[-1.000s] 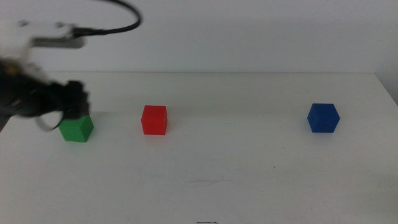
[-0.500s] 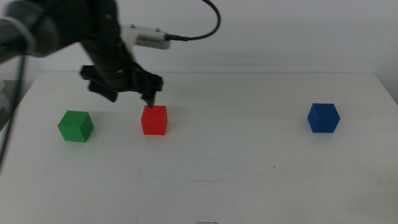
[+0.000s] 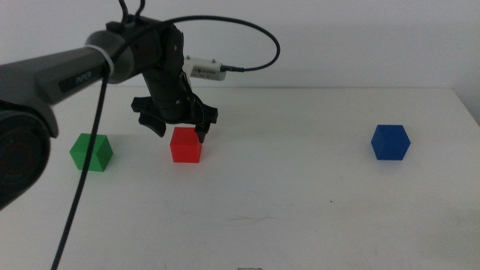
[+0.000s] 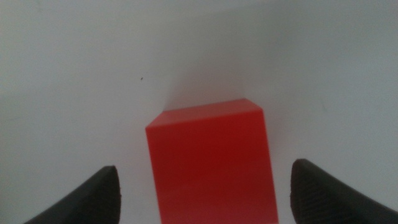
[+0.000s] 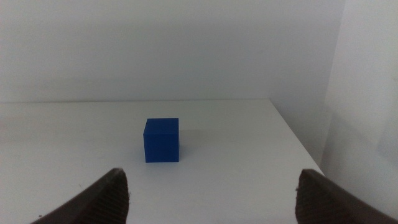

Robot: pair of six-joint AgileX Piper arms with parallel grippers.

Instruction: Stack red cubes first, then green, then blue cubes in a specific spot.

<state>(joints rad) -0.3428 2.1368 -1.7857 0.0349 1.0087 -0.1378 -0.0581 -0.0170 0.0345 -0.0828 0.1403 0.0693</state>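
Note:
The red cube (image 3: 186,145) rests on the white table, left of centre. My left gripper (image 3: 181,129) hangs open directly over it, one dark jaw on each side and neither touching. In the left wrist view the red cube (image 4: 211,163) fills the space between the spread jaws of the left gripper (image 4: 205,198). The green cube (image 3: 91,152) sits further left, and the blue cube (image 3: 390,142) far to the right. The right wrist view shows the blue cube (image 5: 161,140) ahead of my open right gripper (image 5: 211,193), well apart from it. That arm is out of the middle view.
The left arm's black cable (image 3: 247,37) loops above the table behind the red cube. The table's right edge (image 5: 298,143) runs a few cube widths to the right of the blue cube. The white tabletop (image 3: 285,202) stretches bare between the red and blue cubes.
My left gripper has swung from the green cube rightward to the red cube and lowered around it. None of the three cubes has moved.

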